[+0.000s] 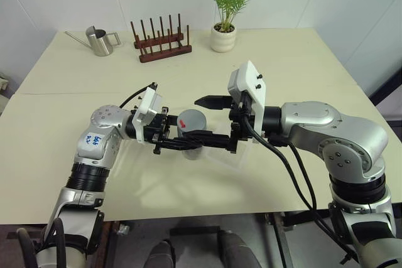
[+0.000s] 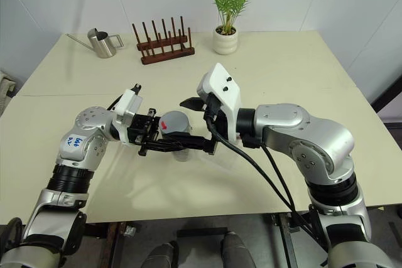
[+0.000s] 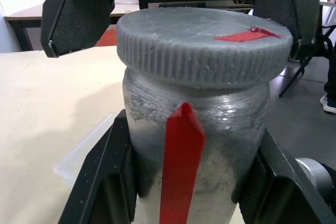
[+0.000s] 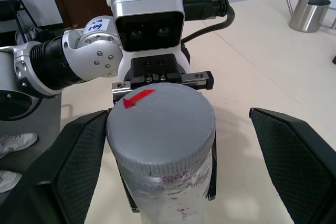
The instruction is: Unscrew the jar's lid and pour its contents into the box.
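The left gripper [image 1: 182, 144] is clamped on the jar [image 3: 184, 171], its two black fingers [image 3: 100, 182] pressed against opposite sides of the clear body below the lid [image 1: 191, 120], so that the jar is held upright above the table [image 1: 301, 61] in front of the robot. In the left wrist view the red strip [image 3: 181, 166] runs down the side of the jar between those fingers, and the grey lid sits fully on the neck with its red mark on top. The right gripper [image 1: 210, 120] faces the left one from the opposite side with its jaws spread wide. One finger [image 1: 212, 101] reaches level beside the far side of the lid, and the other runs low along the near side by the left gripper's fingers. In the right wrist view the textured pads [image 4: 294, 150] stand on either side of the lid; one is clearly apart from it with table showing in the gap, while the other lies close alongside, and contact there cannot be told. The lid thus lies between the open fingers, not gripped by them. The jar's wall is cloudy and the contents cannot be made out. The box [image 3: 84, 148] lies on the table just under and beside the held jar, a translucent corner of it visible past the left finger. At the far edge of the table stand a steel watering can [image 1: 99, 41], a wooden rack [image 1: 161, 44] and a potted plant [image 1: 224, 29], all well apart from the grippers.
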Controlling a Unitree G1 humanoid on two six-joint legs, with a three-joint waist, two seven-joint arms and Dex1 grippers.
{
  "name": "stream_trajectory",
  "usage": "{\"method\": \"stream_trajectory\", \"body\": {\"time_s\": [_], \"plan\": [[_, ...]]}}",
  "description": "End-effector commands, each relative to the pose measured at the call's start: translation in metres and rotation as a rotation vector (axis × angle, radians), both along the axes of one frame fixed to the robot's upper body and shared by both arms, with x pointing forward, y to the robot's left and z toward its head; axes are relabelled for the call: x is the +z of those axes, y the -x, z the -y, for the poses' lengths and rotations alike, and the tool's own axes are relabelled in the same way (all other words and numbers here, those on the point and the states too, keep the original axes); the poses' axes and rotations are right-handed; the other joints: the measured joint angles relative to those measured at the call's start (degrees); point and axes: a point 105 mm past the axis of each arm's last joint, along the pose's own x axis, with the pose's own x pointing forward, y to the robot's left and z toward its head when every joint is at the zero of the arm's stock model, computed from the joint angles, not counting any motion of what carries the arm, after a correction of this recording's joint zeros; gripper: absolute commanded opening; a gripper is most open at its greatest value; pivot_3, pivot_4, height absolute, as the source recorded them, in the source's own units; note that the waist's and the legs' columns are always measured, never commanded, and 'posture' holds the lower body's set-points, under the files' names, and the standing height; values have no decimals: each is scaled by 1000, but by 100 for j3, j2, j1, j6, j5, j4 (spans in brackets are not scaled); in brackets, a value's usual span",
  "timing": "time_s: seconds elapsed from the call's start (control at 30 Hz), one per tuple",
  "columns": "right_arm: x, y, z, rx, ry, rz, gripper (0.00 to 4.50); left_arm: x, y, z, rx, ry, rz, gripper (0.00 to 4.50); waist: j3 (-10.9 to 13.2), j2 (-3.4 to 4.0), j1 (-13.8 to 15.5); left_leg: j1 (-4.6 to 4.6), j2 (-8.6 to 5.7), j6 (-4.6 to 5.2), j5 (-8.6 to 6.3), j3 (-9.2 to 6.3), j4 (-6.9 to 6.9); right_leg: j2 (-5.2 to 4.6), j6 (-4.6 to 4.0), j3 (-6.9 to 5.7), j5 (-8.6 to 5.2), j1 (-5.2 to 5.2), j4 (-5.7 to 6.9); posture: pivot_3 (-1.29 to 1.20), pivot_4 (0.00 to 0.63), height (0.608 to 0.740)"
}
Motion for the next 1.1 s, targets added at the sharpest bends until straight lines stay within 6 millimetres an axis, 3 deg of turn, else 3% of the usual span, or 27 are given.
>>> {"method": "stream_trajectory", "body": {"time_s": [0.03,0.13,0.23,0.8,0.93,1.1], "plan": [[11,6,-2,26,-11,57,4473,8,2,0,-7,1,46,1926,0,0,0,0,0,0,0,0,0,0,0,0,0,0,0,0,150,740],[11,7,-2,28,-12,57,4473,8,2,0,-5,0,47,1926,0,0,0,0,0,0,0,0,0,0,0,0,0,0,0,0,150,740],[11,7,-3,31,-14,57,3910,7,1,0,-5,-1,47,1926,0,0,0,0,0,0,0,0,0,0,0,0,0,0,0,0,150,740],[13,11,-4,48,-16,67,3910,7,2,1,-5,-3,41,1926,0,0,0,0,0,0,0,0,0,0,0,0,0,0,1,0,150,740],[13,13,-5,57,-16,65,3045,7,2,1,-2,-3,43,1926,0,0,0,0,0,0,0,0,0,0,0,0,0,0,0,0,150,740],[13,13,-5,59,-14,66,3045,7,2,0,-1,-2,44,1926,0,0,0,0,0,0,0,0,0,0,0,0,0,0,1,0,150,740]]}}
